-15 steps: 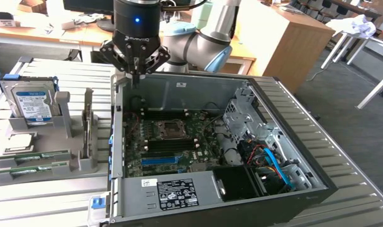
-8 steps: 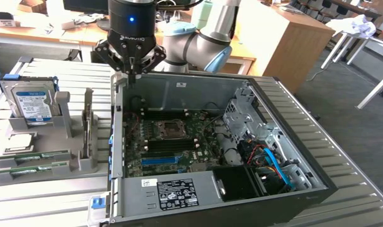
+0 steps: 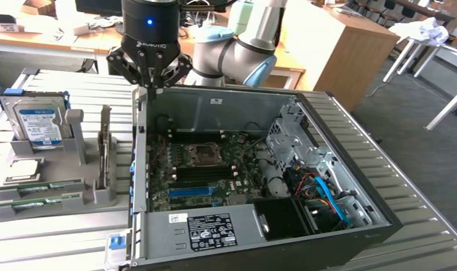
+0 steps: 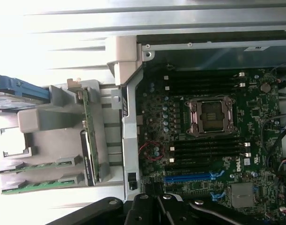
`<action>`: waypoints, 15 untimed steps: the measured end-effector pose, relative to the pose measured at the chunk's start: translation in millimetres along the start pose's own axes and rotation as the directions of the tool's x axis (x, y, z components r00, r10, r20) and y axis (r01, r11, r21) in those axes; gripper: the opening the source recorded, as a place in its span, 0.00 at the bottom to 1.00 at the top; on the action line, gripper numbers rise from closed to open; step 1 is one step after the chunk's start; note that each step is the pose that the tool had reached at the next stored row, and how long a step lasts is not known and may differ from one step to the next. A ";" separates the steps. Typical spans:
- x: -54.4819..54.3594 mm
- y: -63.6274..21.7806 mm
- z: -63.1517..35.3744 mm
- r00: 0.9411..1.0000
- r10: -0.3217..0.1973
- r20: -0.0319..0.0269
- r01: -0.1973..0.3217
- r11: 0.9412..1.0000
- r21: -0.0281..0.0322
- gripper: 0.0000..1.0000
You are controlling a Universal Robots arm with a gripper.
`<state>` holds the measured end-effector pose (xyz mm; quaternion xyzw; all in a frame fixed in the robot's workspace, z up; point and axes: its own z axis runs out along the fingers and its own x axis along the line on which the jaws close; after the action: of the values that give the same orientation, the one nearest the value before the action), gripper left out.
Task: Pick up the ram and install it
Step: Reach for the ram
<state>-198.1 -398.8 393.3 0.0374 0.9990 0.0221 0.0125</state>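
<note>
Two green ram sticks sit in a grey rack [image 3: 93,195] at the exterior view's left, beside the open computer case. An expansion card stands upright; the two ram sticks stand on edge in the rack's front slots. The wrist view shows the upright card [image 4: 88,136] and the two ram sticks. My gripper [image 3: 149,89] hangs shut and empty over the case's rear corner, near the rack and above it. Its dark fingers [image 4: 142,212] are together. The motherboard [image 3: 206,169] has empty black memory slots [image 4: 203,150] beside the processor socket [image 4: 210,117].
A silver hard drive [image 3: 36,124] with a blue-white label stands at the rack's back, with a square processor chip [image 3: 21,169] below it. The case wall [image 3: 138,169] separates rack and motherboard. A drive cage [image 3: 289,141] and cables [image 3: 326,195] fill the case's other side.
</note>
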 end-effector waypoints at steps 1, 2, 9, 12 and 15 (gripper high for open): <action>1.1 -0.1 0.0 1.000 0.000 0.000 0.000 1.000 0.000 0.10; 2.0 -0.1 0.0 1.000 0.000 0.000 0.000 1.000 0.000 0.10; 9.0 -0.7 -0.2 1.000 0.000 0.000 0.000 1.000 0.000 0.10; 12.4 -0.9 -0.3 1.000 0.000 0.000 0.000 1.000 0.000 0.10; 15.9 -1.2 -0.4 1.000 0.000 0.000 0.000 1.000 0.000 0.10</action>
<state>-214.0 -398.9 393.3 0.0374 0.9990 0.0221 0.0125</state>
